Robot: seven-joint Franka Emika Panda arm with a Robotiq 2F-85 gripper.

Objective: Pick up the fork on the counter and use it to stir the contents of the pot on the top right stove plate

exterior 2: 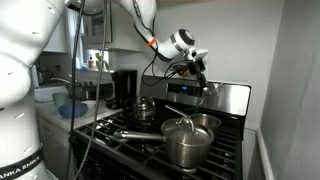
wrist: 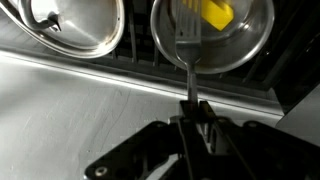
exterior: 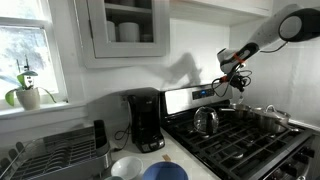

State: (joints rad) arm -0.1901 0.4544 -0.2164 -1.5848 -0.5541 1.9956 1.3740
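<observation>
Steel fork (wrist: 187,45) is up, jaws clamped on its handle. Tines hang over the pot (wrist: 255,40); stirring's left, I'd say.

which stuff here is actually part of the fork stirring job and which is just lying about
Job: fork, gripper holding it, pot.
Lying about: kettle, coffee maker, dish rack, blue bowl.

White Franka arm (exterior 2: 20,80), glossy and rounded, grey at the joints (maker's lettering low on its base), with an orange band (exterior 2: 154,42) near the wrist and a black Robotiq gripper (exterior 2: 197,68).
</observation>
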